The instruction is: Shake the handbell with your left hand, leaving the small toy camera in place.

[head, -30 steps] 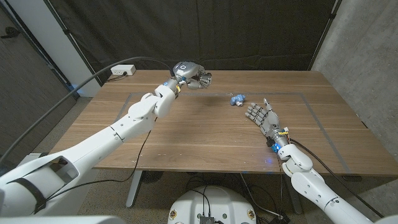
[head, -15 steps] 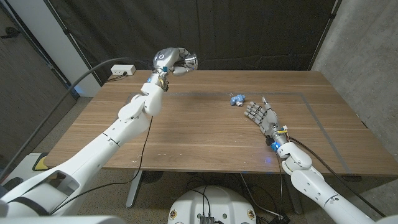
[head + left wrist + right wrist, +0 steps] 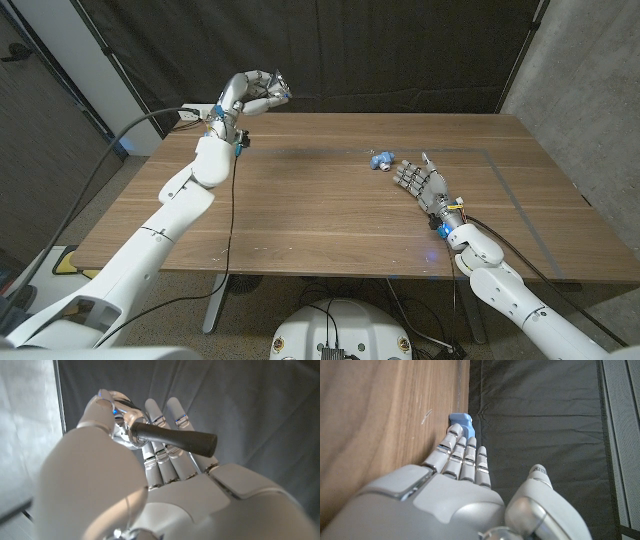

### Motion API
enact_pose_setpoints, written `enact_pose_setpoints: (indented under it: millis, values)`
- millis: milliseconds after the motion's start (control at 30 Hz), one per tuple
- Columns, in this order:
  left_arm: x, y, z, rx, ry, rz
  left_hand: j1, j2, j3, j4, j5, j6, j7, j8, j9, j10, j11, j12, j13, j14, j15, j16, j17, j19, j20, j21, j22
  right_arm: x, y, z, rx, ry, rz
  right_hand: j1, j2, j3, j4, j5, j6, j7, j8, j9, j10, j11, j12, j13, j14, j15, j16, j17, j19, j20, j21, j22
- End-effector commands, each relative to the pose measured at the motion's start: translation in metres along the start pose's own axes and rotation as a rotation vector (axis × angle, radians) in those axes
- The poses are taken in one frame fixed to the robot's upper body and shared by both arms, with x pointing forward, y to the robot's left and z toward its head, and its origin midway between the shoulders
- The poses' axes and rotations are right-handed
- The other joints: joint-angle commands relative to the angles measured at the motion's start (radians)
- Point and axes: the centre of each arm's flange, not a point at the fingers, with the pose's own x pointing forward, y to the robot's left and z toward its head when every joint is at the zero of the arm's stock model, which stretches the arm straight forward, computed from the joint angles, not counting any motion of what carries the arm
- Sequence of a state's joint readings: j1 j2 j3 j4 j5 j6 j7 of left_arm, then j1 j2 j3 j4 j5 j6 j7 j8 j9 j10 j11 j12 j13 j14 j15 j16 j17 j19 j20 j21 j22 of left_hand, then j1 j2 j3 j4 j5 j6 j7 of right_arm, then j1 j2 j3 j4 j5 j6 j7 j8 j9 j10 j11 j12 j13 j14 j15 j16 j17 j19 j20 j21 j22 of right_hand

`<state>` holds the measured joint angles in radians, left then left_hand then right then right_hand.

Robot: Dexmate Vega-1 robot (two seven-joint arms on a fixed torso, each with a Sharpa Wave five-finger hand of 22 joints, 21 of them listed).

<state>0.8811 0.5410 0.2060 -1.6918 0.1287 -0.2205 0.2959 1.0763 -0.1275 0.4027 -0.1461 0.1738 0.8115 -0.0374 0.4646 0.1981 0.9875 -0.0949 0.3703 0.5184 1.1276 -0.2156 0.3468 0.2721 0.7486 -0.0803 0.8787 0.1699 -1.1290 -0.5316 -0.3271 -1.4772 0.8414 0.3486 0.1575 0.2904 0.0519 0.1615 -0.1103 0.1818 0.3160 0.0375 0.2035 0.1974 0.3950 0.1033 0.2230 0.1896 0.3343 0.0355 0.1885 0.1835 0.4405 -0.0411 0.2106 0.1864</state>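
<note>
My left hand (image 3: 248,96) is raised high above the table's back left corner and grips the handbell (image 3: 275,90). In the left wrist view the bell's dark handle (image 3: 180,439) lies across the fingers of that hand (image 3: 165,495), with the thumb pressing on it. The small blue toy camera (image 3: 381,158) sits on the table right of centre, towards the back. My right hand (image 3: 420,184) is open just in front of it, fingers stretched towards it. In the right wrist view the fingertips (image 3: 456,430) of the right hand (image 3: 450,490) reach close to the toy camera (image 3: 460,420).
A white power strip (image 3: 196,113) lies at the table's back left corner, and a thick cable (image 3: 120,145) runs from my left wrist off the left side. Thin lines (image 3: 500,170) mark a rectangle on the wooden table (image 3: 320,220). Black curtain hangs behind.
My left arm has swung the handbell up and to the left, from over the table's far middle to above the back left corner. The right hand and toy camera have stayed put.
</note>
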Motion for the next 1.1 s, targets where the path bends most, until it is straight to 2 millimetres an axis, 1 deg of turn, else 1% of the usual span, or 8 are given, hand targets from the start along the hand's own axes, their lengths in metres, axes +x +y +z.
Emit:
enact_pose_setpoints:
  millis: [33, 133, 267, 433, 600, 767, 867, 1100]
  values:
    - [-0.027, 0.027, -0.044, -0.521, 0.092, 0.167, 0.146, 0.172, 0.054, 0.038, 0.005, 0.201, 0.022, 0.004, 0.033, 0.08, -0.083, -0.002, 0.008, 0.001, -0.008, -0.005, 0.006, 0.01, -0.035, -0.004, 0.002, 0.01, -0.007, 0.003, 0.0, 0.017, 0.024, -0.002, 0.007, -0.003, -0.005, 0.0, 0.002, 0.006, 0.0, 0.002, 0.007, -0.009, -0.002, 0.003, 0.005, -0.001, 0.0, 0.003, 0.007, 0.005, 0.0, 0.003]
    - [-0.02, 0.021, -0.03, -0.307, 0.103, 0.172, 0.143, 0.172, 0.056, 0.04, 0.005, 0.198, 0.022, 0.002, 0.032, 0.078, -0.082, -0.004, 0.011, -0.008, -0.005, -0.01, 0.007, 0.009, -0.034, -0.007, 0.001, 0.011, -0.008, 0.003, -0.003, 0.019, 0.027, -0.002, 0.007, -0.003, -0.005, 0.0, 0.003, 0.006, 0.0, 0.002, 0.007, -0.009, -0.002, 0.003, 0.007, 0.0, 0.001, 0.003, 0.008, 0.005, 0.0, 0.003]
    - [-0.003, 0.006, -0.003, -0.014, 0.049, 0.129, 0.14, 0.173, 0.058, 0.041, 0.004, 0.199, 0.023, 0.002, 0.034, 0.078, -0.083, -0.006, 0.011, -0.01, -0.005, -0.013, 0.009, 0.008, -0.032, -0.01, 0.0, 0.009, -0.008, 0.003, -0.003, 0.016, 0.02, -0.002, 0.007, -0.003, -0.005, 0.0, 0.003, 0.006, 0.0, 0.002, 0.01, -0.009, -0.001, 0.003, 0.009, -0.001, 0.002, 0.003, 0.009, 0.006, 0.0, 0.003]
    - [0.019, -0.02, 0.03, 0.344, -0.007, 0.031, 0.135, 0.17, 0.06, 0.042, 0.004, 0.198, 0.018, 0.001, 0.036, 0.077, -0.087, -0.008, 0.015, -0.026, -0.002, -0.022, 0.01, 0.005, -0.032, -0.016, -0.001, 0.004, -0.009, 0.001, -0.003, 0.014, 0.012, -0.002, 0.007, -0.003, -0.005, 0.0, 0.003, 0.006, 0.0, 0.002, 0.01, -0.01, -0.001, 0.003, 0.008, -0.002, 0.002, 0.003, 0.01, 0.005, 0.001, 0.003]
    - [0.034, -0.047, 0.051, 0.608, -0.076, -0.089, 0.128, 0.169, 0.064, 0.045, 0.004, 0.197, 0.01, -0.002, 0.034, 0.071, -0.093, -0.011, 0.021, -0.051, -0.002, -0.035, 0.01, -0.007, -0.035, -0.027, -0.001, -0.001, -0.008, -0.003, 0.002, 0.022, 0.006, -0.002, 0.007, -0.003, -0.005, 0.0, 0.004, 0.006, 0.0, 0.002, 0.01, -0.009, -0.001, 0.003, 0.009, -0.002, 0.001, 0.003, 0.01, 0.005, 0.001, 0.003]
    - [0.039, -0.06, 0.065, 0.828, -0.115, -0.156, 0.126, 0.17, 0.065, 0.047, 0.005, 0.197, 0.008, -0.003, 0.034, 0.07, -0.096, -0.012, 0.024, -0.054, -0.004, -0.037, 0.012, -0.009, -0.035, -0.031, -0.001, 0.001, -0.005, -0.006, 0.007, 0.025, 0.013, -0.002, 0.008, -0.003, -0.005, 0.0, 0.004, 0.006, 0.0, 0.002, 0.009, -0.009, -0.001, 0.003, 0.009, -0.002, 0.002, 0.003, 0.011, 0.005, 0.001, 0.003]
    - [0.036, -0.067, 0.067, 0.96, -0.118, -0.147, 0.124, 0.17, 0.067, 0.048, 0.006, 0.202, -0.004, -0.002, 0.033, 0.069, -0.101, -0.014, 0.028, -0.06, -0.006, -0.041, 0.013, -0.017, -0.038, -0.038, -0.001, 0.003, -0.003, -0.007, 0.011, 0.025, 0.017, -0.002, 0.008, -0.003, -0.005, 0.0, 0.004, 0.006, 0.0, 0.002, 0.01, -0.009, -0.001, 0.003, 0.01, -0.001, 0.002, 0.003, 0.011, 0.005, 0.001, 0.003]
    - [0.028, -0.073, 0.062, 1.044, -0.111, -0.164, 0.125, 0.173, 0.072, 0.048, 0.007, 0.202, -0.012, -0.004, 0.03, 0.069, -0.105, -0.017, 0.033, -0.052, -0.012, -0.037, 0.018, -0.019, -0.041, -0.044, 0.0, 0.003, 0.001, -0.006, 0.003, 0.015, 0.014, -0.002, 0.008, -0.003, -0.005, 0.0, 0.004, 0.007, 0.0, 0.002, 0.011, -0.012, -0.001, 0.003, 0.012, -0.007, 0.002, 0.003, 0.016, 0.002, 0.002, 0.003]
